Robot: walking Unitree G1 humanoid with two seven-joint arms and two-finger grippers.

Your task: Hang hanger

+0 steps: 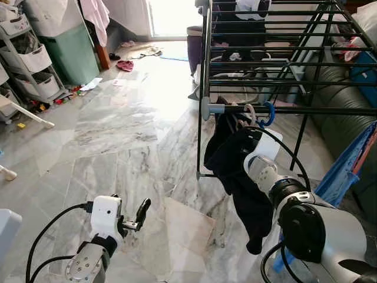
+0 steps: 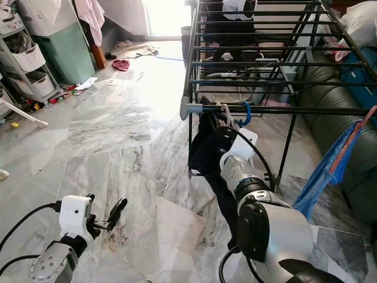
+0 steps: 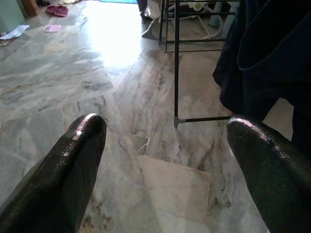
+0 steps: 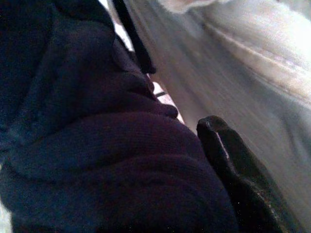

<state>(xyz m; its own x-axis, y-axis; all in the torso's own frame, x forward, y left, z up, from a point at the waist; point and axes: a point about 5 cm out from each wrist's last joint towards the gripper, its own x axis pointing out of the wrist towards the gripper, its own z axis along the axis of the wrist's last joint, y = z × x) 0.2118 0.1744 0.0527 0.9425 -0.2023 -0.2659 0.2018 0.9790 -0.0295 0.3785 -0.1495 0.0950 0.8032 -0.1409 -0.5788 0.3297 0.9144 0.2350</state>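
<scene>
A black drying rack (image 1: 306, 109) stands ahead on the right. A hanger with a blue hook (image 1: 269, 114) sits at its front rail, and a dark garment (image 1: 235, 171) droops from it toward the floor. My right gripper (image 1: 241, 127) is raised to the rail just left of the hook, buried in the dark cloth (image 4: 97, 145). Low on the left, my left gripper (image 1: 140, 215) hovers open over the marble floor, holding nothing, its fingers (image 3: 73, 155) wide apart.
A blue cloth (image 1: 344, 168) hangs at the rack's right end, beside a dark green sofa (image 1: 341, 118). Shelves with white baskets (image 1: 29, 65) and a green bin (image 1: 70, 53) stand at the far left. Clothes (image 1: 125, 65) lie on the floor farther off.
</scene>
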